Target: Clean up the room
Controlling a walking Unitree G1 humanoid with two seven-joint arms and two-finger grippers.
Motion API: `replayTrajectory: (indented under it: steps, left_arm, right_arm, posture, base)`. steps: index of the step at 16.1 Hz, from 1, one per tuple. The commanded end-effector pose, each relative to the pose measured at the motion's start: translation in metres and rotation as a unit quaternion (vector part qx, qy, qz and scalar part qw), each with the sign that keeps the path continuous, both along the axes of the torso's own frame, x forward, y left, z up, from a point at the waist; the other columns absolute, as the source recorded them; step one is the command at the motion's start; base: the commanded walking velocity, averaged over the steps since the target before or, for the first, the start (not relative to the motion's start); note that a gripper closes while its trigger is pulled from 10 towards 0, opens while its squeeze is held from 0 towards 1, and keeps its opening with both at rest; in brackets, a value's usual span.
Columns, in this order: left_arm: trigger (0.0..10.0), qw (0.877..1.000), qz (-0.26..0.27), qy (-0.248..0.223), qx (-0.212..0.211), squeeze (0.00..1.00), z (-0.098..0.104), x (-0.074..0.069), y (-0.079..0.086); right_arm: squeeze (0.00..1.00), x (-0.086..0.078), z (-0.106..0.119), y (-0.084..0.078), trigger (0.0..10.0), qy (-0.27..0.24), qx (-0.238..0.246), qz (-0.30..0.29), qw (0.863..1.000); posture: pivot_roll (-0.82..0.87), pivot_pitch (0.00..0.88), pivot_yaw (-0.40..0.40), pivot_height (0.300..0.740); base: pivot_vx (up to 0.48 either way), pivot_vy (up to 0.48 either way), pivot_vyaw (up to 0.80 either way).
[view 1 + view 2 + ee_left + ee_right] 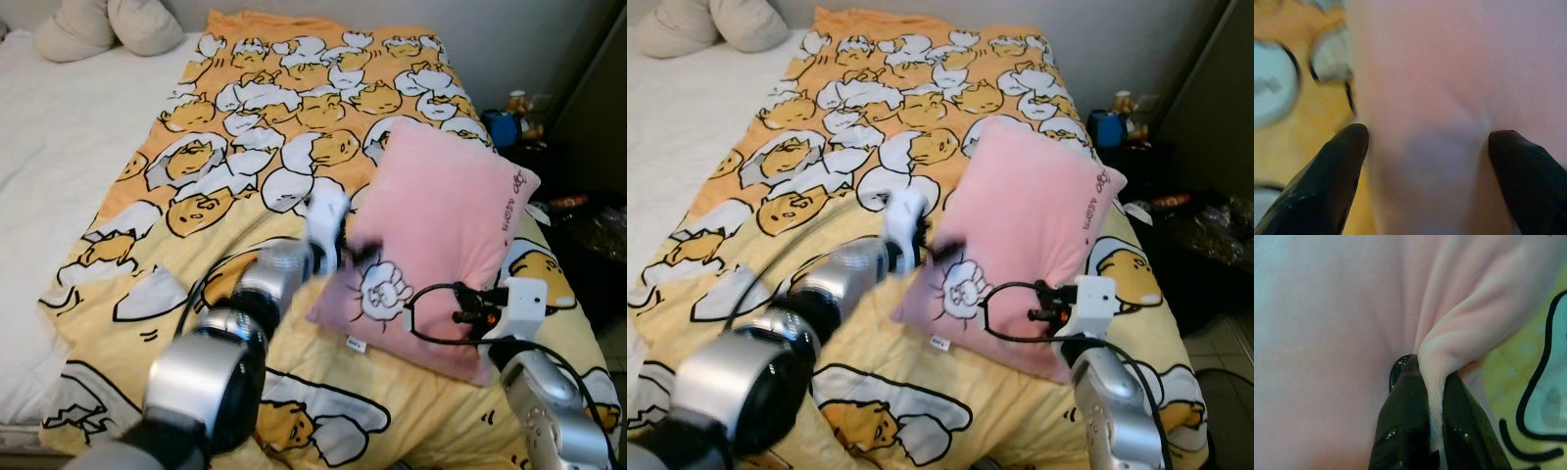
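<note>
Two silver arms reach over a bed toward a soft pink pillow lying on a yellow blanket printed with cartoon eggs. The right gripper has its black fingers pressed together on a fold of the pillow's right edge, the fabric bunched into ridges between them. The left gripper sits at the pillow's left edge with its fingers spread wide on either side of the cloth, not yet closed. To lift well, the left fingers should probably close on a good fold first, then both arms rise together so the limp, plush pillow does not sag or slip. Two pale cushions rest at the head of the white sheet.
</note>
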State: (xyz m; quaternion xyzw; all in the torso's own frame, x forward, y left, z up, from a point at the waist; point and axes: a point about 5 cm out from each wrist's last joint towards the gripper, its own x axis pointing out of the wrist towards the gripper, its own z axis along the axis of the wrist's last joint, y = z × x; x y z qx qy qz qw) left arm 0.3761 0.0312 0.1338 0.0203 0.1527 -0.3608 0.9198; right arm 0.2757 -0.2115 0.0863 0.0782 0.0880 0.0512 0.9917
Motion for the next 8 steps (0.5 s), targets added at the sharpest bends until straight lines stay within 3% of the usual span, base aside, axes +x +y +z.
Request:
replayTrajectory:
  steps: [1,4,5,8]
  left_arm:
    - [10.0,1.0,-0.009,0.019,0.022,1.0,-0.014,-0.007,-0.004]
    - [10.0,0.998,-0.007,0.06,-0.008,1.0,-0.035,-0.026,-0.028]
    - [10.0,0.998,-0.019,0.063,-0.005,0.0,-0.038,-0.03,-0.034]
    - [10.0,0.998,0.025,0.054,0.0,0.0,-0.039,-0.027,-0.026]
  right_arm:
    - [0.0,-0.008,-0.015,0.008,0.0,0.04,0.006,0.016,0.999]
    - [0.0,-0.012,-0.013,0.013,0.0,0.04,0.012,0.023,0.999]
    - [0.0,-0.012,-0.013,0.015,0.0,0.039,0.014,0.025,0.999]
    - [0.0,-0.016,-0.013,0.019,0.0,0.042,0.018,0.033,0.998]
  posture:
    - [-0.22,0.23,0.052,0.74]
    - [-0.24,0.234,0.054,0.74]
    - [-0.25,0.234,0.054,0.74]
    - [-0.25,0.243,0.052,0.74]
  base:
    - [0.0,0.0,0.0]
    - [0.0,0.0,0.0]
    - [0.0,0.0,0.0]
    - [0.0,0.0,0.0]
